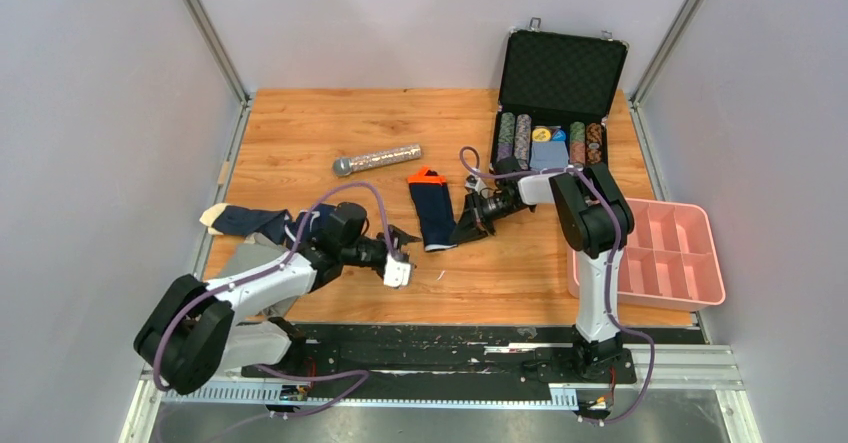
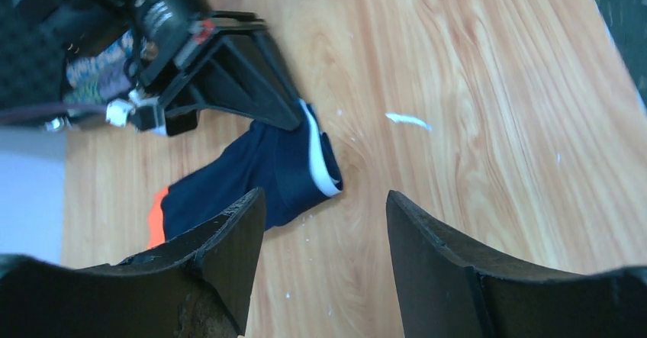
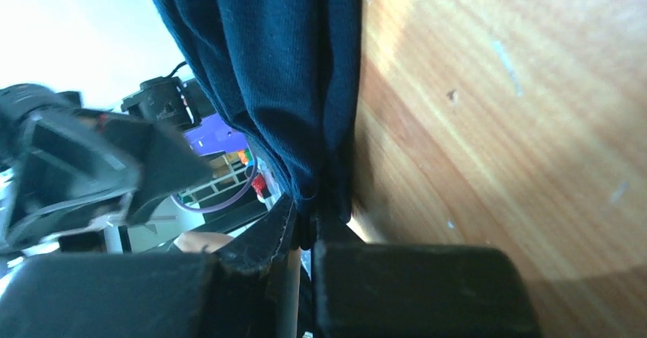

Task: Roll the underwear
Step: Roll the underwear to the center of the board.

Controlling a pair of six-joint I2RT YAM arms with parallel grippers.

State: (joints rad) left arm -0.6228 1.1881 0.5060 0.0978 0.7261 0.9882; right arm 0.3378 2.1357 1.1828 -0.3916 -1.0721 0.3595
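The plain navy underwear (image 1: 431, 214) with an orange patch lies folded in a narrow strip at the middle of the table. It also shows in the left wrist view (image 2: 263, 172) and the right wrist view (image 3: 275, 71). My right gripper (image 1: 464, 227) is shut on its right edge, with cloth pinched between the fingers (image 3: 309, 227). My left gripper (image 1: 407, 237) is open and empty just left of the strip's near end (image 2: 324, 201). The navy striped underwear (image 1: 243, 221) lies at the left, partly under my left arm.
A flat grey cloth (image 1: 243, 264) lies under my left arm. A glittery microphone (image 1: 377, 159) lies behind the underwear. An open black case (image 1: 560, 73) with poker chips stands at the back right. A pink divided tray (image 1: 668, 253) sits at the right edge.
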